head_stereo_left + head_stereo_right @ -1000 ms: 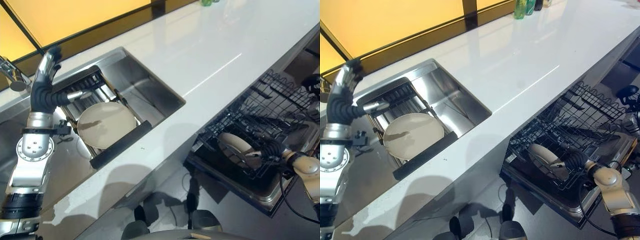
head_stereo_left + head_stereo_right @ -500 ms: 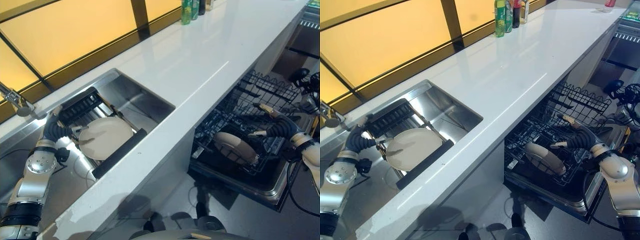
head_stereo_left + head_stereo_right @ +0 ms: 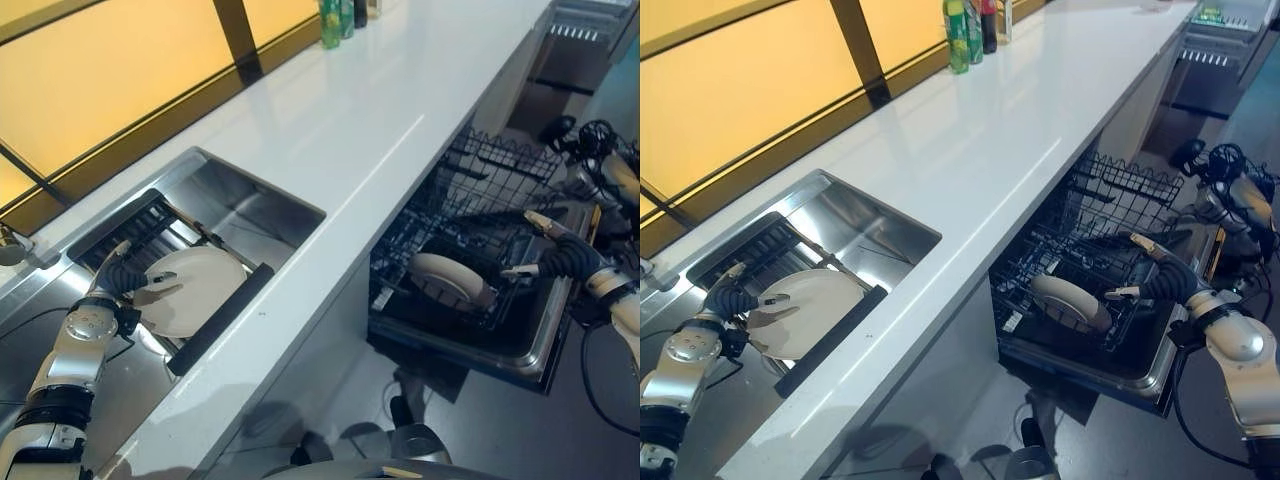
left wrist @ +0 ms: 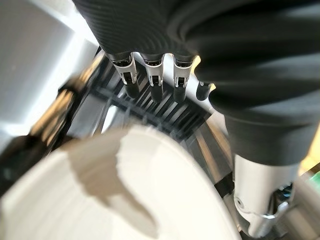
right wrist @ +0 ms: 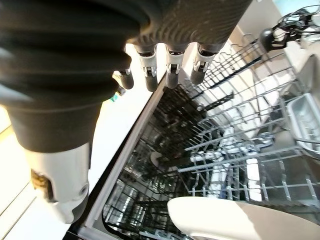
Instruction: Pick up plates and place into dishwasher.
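Observation:
A cream plate (image 3: 195, 292) lies on the black drying rack (image 3: 216, 320) across the sink. My left hand (image 3: 122, 276) is at the plate's left edge, open, with its thumb reaching over the plate. In the left wrist view its straight fingers (image 4: 153, 81) point over the rack slats past the plate (image 4: 90, 205). A second cream plate (image 3: 449, 279) leans in the lower dishwasher rack (image 3: 470, 215). My right hand (image 3: 556, 256) hovers open to the right of that plate, apart from it and holding nothing. The right wrist view has that plate (image 5: 240, 220) below the straight fingers (image 5: 169, 67).
The white countertop (image 3: 330, 130) runs between the steel sink (image 3: 255, 205) and the pulled-out dishwasher. Bottles (image 3: 335, 14) stand at the counter's back by the yellow window. A faucet (image 3: 8, 250) is at the far left. Another appliance (image 3: 585, 40) stands at the top right.
The camera has shifted. My left hand came down from above the rack to the plate's left edge. My right hand rose from the plate in the dishwasher, still open, and drew back to the right.

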Available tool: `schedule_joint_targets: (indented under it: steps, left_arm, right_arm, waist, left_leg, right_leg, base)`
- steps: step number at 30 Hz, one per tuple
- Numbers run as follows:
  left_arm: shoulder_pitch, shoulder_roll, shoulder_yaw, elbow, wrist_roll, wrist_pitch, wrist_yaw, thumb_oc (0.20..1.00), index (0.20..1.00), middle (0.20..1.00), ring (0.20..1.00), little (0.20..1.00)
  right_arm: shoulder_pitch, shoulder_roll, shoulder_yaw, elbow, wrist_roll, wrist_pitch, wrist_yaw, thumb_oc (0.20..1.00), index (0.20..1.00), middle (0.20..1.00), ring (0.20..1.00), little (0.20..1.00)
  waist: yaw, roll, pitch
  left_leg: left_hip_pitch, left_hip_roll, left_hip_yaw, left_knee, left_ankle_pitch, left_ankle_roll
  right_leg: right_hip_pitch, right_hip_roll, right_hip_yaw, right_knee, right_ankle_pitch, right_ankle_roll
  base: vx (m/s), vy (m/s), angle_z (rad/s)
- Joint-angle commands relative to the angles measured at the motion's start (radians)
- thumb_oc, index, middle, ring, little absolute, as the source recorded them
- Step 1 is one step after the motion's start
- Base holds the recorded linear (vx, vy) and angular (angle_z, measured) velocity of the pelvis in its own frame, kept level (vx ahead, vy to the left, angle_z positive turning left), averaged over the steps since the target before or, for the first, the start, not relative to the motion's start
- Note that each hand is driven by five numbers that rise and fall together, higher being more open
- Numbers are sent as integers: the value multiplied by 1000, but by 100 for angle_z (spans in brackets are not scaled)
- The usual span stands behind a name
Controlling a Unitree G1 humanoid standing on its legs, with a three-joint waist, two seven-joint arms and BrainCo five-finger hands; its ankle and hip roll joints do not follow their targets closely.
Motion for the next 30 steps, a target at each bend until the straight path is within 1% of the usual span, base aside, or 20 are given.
schedule_joint_targets:
  steps: [1,2,5,9,12,17,20,22,26,30]
  left_arm:
    - [-132,113,3,109,6,30,86,1000,1000,1000,1000,1000]
    - [-147,124,10,125,7,46,95,1000,1000,1000,1000,1000]
    - [-190,145,6,195,6,63,109,1000,1000,1000,1000,1000]
    - [-239,151,-10,291,-4,84,126,1000,1000,1000,1000,1000]
    - [-276,170,-16,352,-24,95,123,1000,1000,1000,1000,1000]
    - [-317,191,-38,383,-40,116,99,1000,1000,1000,1000,1000]
    - [-339,190,-51,391,-76,130,42,1000,1000,1000,1000,1000]
    - [-346,186,-64,391,-95,143,-19,1000,1000,1000,1000,1000]
    - [-341,189,-75,372,-156,138,-97,1000,1000,1000,1000,1000]
    - [-318,184,-73,342,-213,171,-244,1000,1000,1000,1000,1000]
  right_arm:
    - [-96,-50,30,-20,48,-43,-36,1000,1000,1000,1000,1000]
    - [-98,-53,33,-21,56,-41,-42,1000,1000,1000,1000,1000]
    - [-111,-64,48,-31,78,-38,-55,1000,1000,1000,1000,1000]
    - [-154,-87,80,-22,80,-30,-55,1000,1000,1000,1000,1000]
    - [-189,-103,106,-5,85,-28,-59,1000,1000,1000,1000,1000]
    - [-199,-100,123,-9,98,-24,-85,1000,1000,1000,1000,1000]
    - [-199,-89,131,-15,99,-30,-100,1000,1000,1000,1000,1000]
    - [-200,-77,136,-21,92,-33,-105,1000,1000,1000,1000,1000]
    - [-200,-70,142,-32,86,-28,-112,1000,1000,1000,1000,1000]
    - [-171,-62,121,-37,82,-39,-100,1000,1000,1000,1000,1000]
  waist:
    - [-28,-49,12]
    - [-30,-54,20]
    - [-42,-63,37]
    - [-57,-60,64]
    - [-64,-63,84]
    - [-62,-79,109]
    - [-57,-85,121]
    - [-54,-85,127]
    - [-41,-79,128]
    - [-32,-70,117]
  left_leg:
    - [-64,12,-27,82,-30,8]
    - [-69,10,-24,84,-30,10]
    - [-86,5,-18,97,-31,11]
    - [-110,-5,-14,123,-34,12]
    - [-124,-13,-12,137,-38,14]
    - [-147,-20,-18,147,-39,20]
    - [-163,-24,-23,152,-38,23]
    - [-167,-26,-26,153,-38,25]
    - [-170,-30,-31,155,-39,26]
    - [-163,-31,-37,153,-40,26]
  right_leg:
    - [-38,-65,26,132,-88,67]
    - [-45,-66,29,136,-86,69]
    - [-67,-71,36,151,-85,72]
    - [-99,-79,50,180,-86,72]
    - [-113,-83,59,192,-88,70]
    - [-128,-83,65,198,-85,68]
    - [-136,-82,62,200,-83,65]
    - [-137,-83,57,201,-83,64]
    - [-129,-87,42,197,-86,62]
    - [-112,-90,24,190,-91,60]
  base:
    - [-42,58,-16]
    - [-25,38,-12]
    - [-17,59,-10]
    - [10,127,-6]
    - [22,112,-6]
    - [5,24,-4]
    - [-9,0,-1]
    - [0,0,0]
    - [1,-4,2]
    - [28,-10,4]
